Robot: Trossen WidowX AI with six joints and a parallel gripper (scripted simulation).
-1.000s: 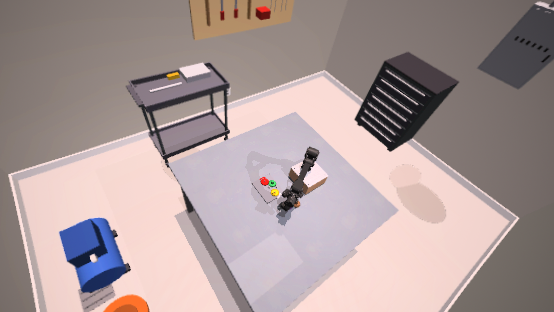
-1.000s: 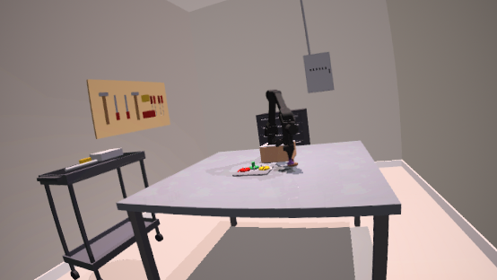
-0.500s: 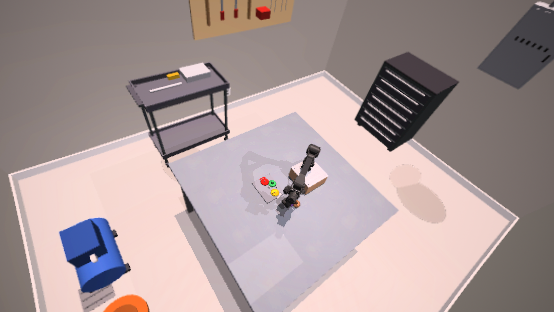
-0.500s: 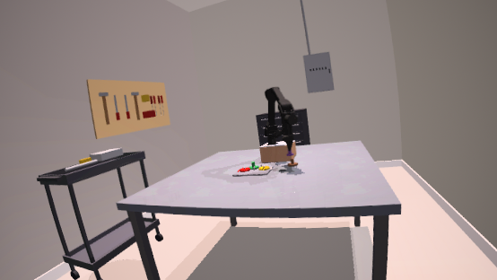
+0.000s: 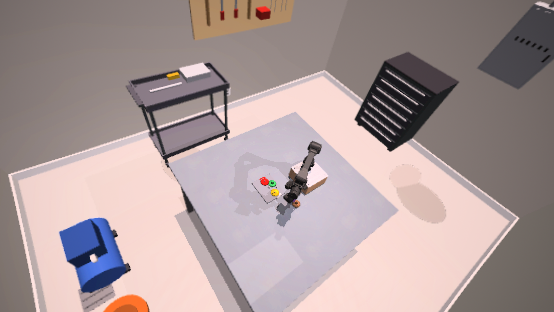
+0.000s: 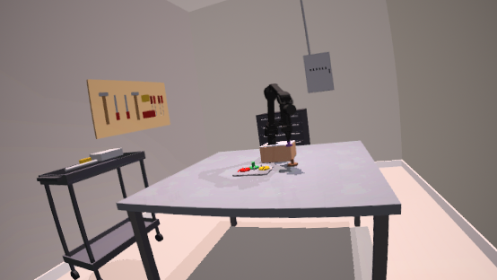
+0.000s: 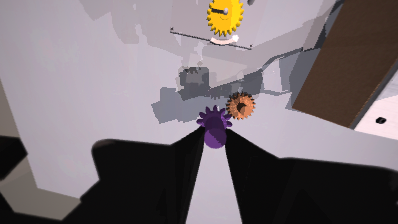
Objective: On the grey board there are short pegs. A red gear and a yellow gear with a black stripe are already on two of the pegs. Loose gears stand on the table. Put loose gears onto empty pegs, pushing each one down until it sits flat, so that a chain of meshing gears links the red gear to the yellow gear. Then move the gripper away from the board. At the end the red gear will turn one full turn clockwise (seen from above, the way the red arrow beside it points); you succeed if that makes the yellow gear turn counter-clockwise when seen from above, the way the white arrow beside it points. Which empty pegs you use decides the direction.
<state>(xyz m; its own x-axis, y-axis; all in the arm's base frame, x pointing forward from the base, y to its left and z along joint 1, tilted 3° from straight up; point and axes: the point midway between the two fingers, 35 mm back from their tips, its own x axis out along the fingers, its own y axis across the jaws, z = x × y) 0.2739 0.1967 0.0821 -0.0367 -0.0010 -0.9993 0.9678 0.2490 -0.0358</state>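
My gripper [image 6: 289, 141] [image 7: 214, 132] is shut on the stem of a purple gear [image 6: 289, 144] [image 7: 214, 120], held in the air above the table. The grey board [image 5: 259, 189] [image 7: 190, 20] bears a red gear [image 5: 262, 181] [image 6: 244, 170], a green gear [image 5: 272, 183] [image 6: 256, 167] and a yellow gear [image 5: 274, 193] [image 6: 264, 168] [image 7: 225, 20]. The green gear is beside the red one, its stem upright; exact tooth contact is too small to tell. An orange-brown gear [image 5: 296, 204] [image 6: 292, 164] [image 7: 235, 107] stands on the table near my gripper, off the board. Empty pegs are hard to make out.
A brown box with a white top [image 5: 316, 186] [image 6: 278, 153] [image 7: 345, 65] stands by the arm, to the right of the board in the wrist view. The white arrow [image 7: 222, 41] lies beside the yellow gear. Arm shadows fall across the table [image 5: 225, 215] [image 6: 215, 190].
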